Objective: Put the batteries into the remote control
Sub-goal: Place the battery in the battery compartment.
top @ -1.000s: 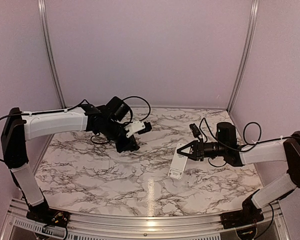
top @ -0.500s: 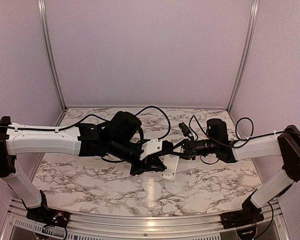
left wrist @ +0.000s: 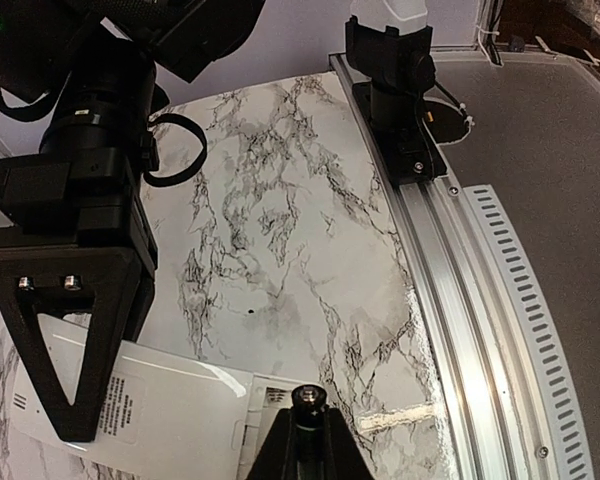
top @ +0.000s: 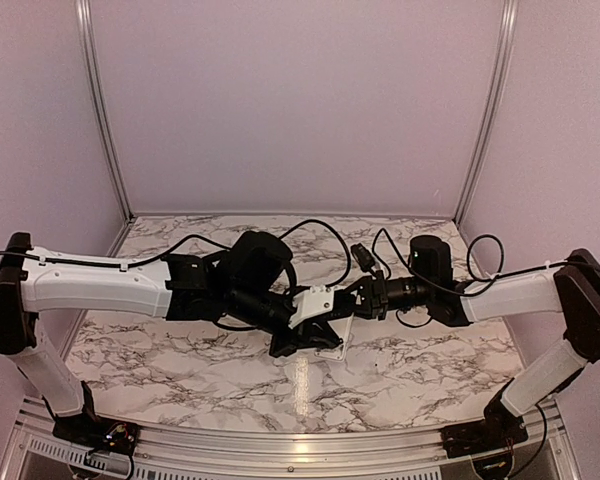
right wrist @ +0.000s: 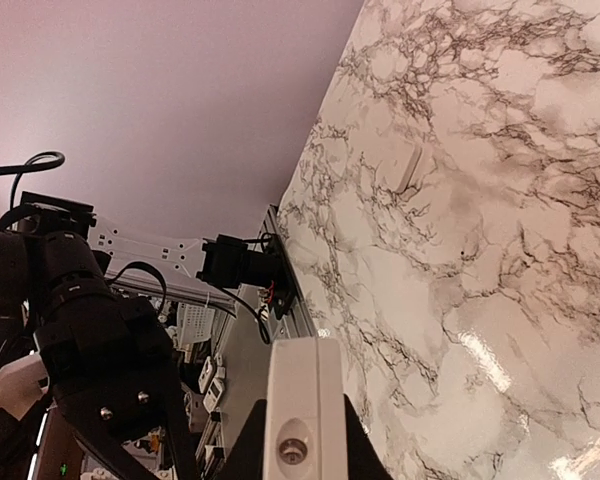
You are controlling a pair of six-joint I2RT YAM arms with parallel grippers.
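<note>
My right gripper (right wrist: pixel 302 432) is shut on the remote control (right wrist: pixel 300 375), a flat white handset seen edge-on and held above the marble table. From the left wrist its plain back (left wrist: pixel 150 410) faces me, with a small recess (left wrist: pixel 265 412) at the near end. My left gripper (left wrist: pixel 308 430) is shut on a battery (left wrist: pixel 308 398), a short dark stick whose metal tip pokes out between the fingertips, right at that recess. From the top view both grippers meet at mid table, left (top: pixel 312 338) and right (top: pixel 353 300), with the remote (top: pixel 336 342) mostly hidden between them.
The marble table (top: pixel 180 370) ends in an aluminium rail (left wrist: pixel 460 290) at its near edge, where the right arm's base (left wrist: pixel 395 90) is bolted. Pale walls (top: pixel 300 100) close in the back and sides. Loose black cables (top: pixel 325 235) arch over both wrists.
My left arm swung right and forward from the back left until its gripper reached the remote. My right gripper held the remote above the table and carried it a little left.
</note>
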